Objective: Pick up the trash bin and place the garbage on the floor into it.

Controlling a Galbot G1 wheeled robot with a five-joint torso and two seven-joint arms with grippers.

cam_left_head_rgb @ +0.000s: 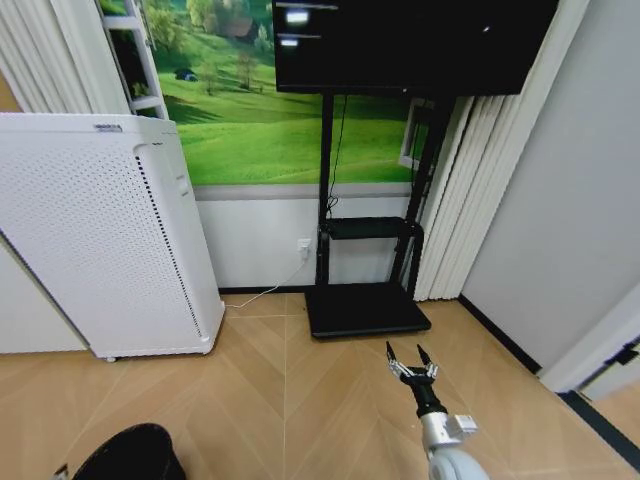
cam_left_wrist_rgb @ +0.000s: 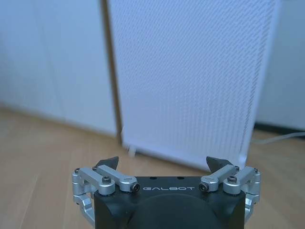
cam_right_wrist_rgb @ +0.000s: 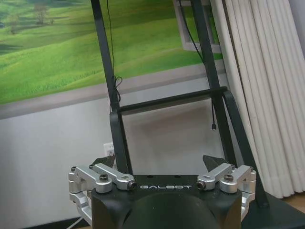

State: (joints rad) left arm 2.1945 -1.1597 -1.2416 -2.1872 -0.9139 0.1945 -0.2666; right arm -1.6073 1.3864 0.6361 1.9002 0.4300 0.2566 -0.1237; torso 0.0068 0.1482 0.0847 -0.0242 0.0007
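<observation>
Wooden floor (cam_left_head_rgb: pixel 300 400) runs to a wall with a meadow mural. Right end effector (cam_left_head_rgb: pixel 412 362) hangs over it, fingers spread and empty, facing the black TV stand (cam_left_head_rgb: pixel 365 300). Left end effector (cam_left_wrist_rgb: pixel 164 167), likewise open, faces the white air purifier (cam_left_head_rgb: pixel 110 240). What looks like the trash bin (cam_left_head_rgb: pixel 130 455) sits at the head view's lower left edge.

Bare floor (cam_left_head_rgb: pixel 290 400) between air purifier (cam_left_head_rgb: pixel 100 240) and TV stand (cam_left_head_rgb: pixel 365 305).
</observation>
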